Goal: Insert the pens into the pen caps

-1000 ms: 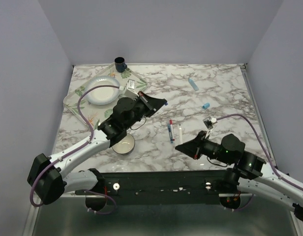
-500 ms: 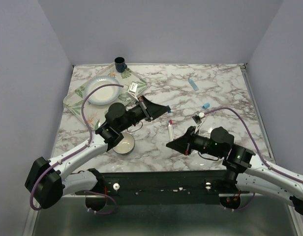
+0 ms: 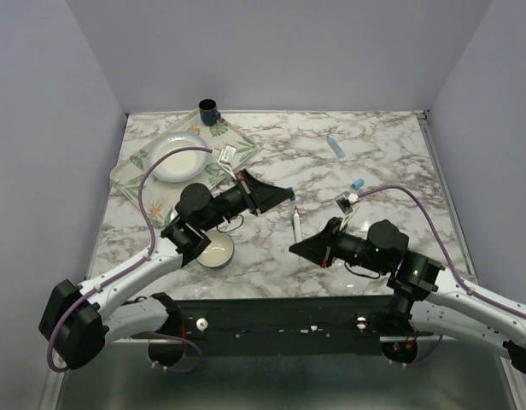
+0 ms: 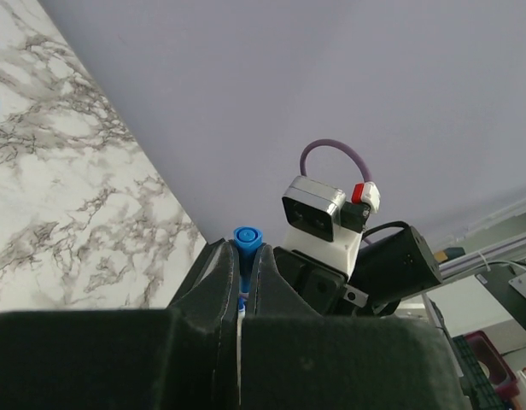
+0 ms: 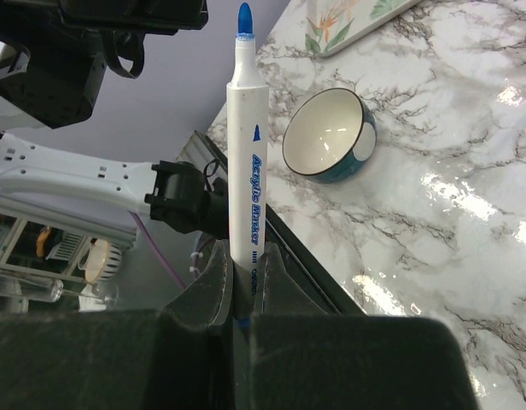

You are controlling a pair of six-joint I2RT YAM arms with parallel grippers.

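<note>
**Blue pen and blue cap lifted, not yet joined**

Pinched the dark blue cap (image 4: 247, 237) in the narrowly closed left gripper (image 4: 240, 256), cap end sticking out past the fingertips. Clamped the blue-tipped pen (image 5: 246, 171) low on its white barrel in the right gripper (image 5: 240, 286), tip up, above the table (image 3: 382, 162).

Judged as the joining step: tip and cap near, apart. Called next for lining the tip with the cap's mouth, then pushing along the barrel.

Showed only from the right wrist: bare tip, barrel print. Showed only from the top: the gap between grippers, light blue pen (image 3: 336, 146) and light blue cap (image 3: 358, 183) lying far off.
</note>
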